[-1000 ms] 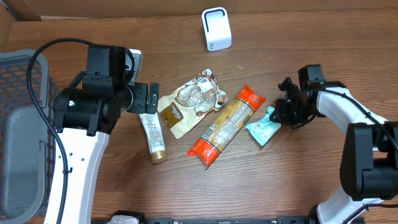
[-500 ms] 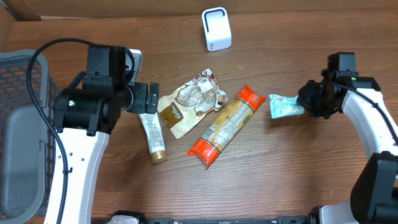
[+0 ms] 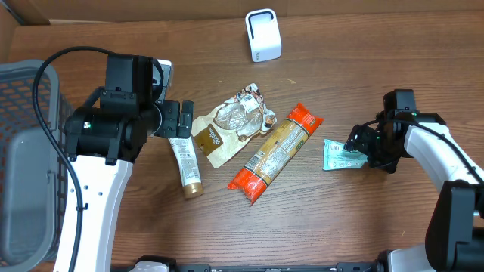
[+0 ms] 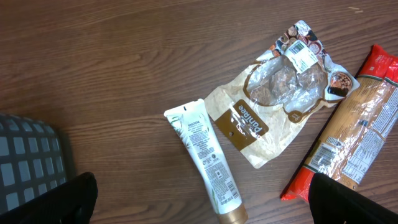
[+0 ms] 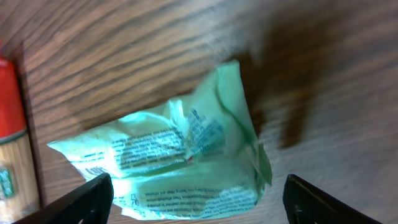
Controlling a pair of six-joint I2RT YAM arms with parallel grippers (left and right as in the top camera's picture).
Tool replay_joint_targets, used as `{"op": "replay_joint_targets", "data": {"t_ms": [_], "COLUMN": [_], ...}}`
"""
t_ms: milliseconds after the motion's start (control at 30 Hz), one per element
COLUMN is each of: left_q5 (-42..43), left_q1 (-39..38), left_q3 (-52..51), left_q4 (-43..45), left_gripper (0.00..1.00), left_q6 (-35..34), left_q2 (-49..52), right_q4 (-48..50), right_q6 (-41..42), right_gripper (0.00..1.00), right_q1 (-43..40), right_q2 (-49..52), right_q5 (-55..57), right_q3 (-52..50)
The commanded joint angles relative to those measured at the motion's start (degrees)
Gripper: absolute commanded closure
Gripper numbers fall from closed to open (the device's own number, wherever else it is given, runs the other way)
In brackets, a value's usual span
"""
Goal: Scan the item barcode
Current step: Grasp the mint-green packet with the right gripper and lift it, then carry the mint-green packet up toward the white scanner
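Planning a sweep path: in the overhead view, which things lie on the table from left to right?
Basket → tube → pouch → pasta → teal packet

Packet (image 3: 337,155): mint green, dark print.
Pasta pack (image 3: 275,153): red ends, tan middle.
Pouch (image 3: 231,125): tan, brown label, clear window.
Tube (image 3: 186,167): white, gold cap.
Scanner (image 3: 263,35): white.
Basket (image 3: 19,98): grey mesh.
Surface (image 3: 363,68): brown wood grain.
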Motion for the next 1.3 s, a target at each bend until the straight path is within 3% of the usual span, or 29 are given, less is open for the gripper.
{"op": "replay_joint_targets", "data": {"t_ms": [0, 133, 300, 633, 733, 833, 1067, 1267], "left_q5": [-0.70, -0.70, -0.70, -0.70, -0.70, -0.70, -0.70, -0.70], "left_q1": [0.07, 0.07, 0.07, 0.07, 0.07, 0.07, 0.07, 0.07], "left_q3": [0.46, 0.46, 0.46, 0.46, 0.46, 0.46, 0.46, 0.46], "left_q4": [0.07, 0.07, 0.07, 0.07, 0.07, 0.07, 0.07, 0.07], "left_gripper": [0.00, 0.01, 0.00, 0.01, 0.01, 0.00, 0.00, 0.01], "left_q6": [1.07, 1.07, 1.07, 1.07, 1.07, 1.07, 1.07, 1.07], "left_q2": [0.42, 0.42, 0.42, 0.42, 0.42, 0.42, 0.42, 0.42], "right_q4": [1.40, 3.45, 3.74, 7.37, 7.17, 6.49, 4.63, -5.53], "right_q6": [-13.18, -19.80, -27.10, -24.24, -23.34, -23.34, -23.37, -23.37], "right_gripper": [0.11, 0.11, 0.20, 0.38, 0.47, 0.69, 0.96, 0.96], "right_q1": [-1.73, -2.54, -2.54, -2.54, -2.54, -2.54, -2.54, -2.69], "right_q2": [-0.76, -0.74, -0.63, 4.15, 5.22, 5.53, 5.46, 4.70], "right_q5": [-1.05, -2.16, -9.22, -10.21, -10.64, -14.53, -23.56, -26.99], "right_q3": [1.64, 1.53, -0.35, -4.81, -4.81, -4.81, -2.27, 6.99]}}
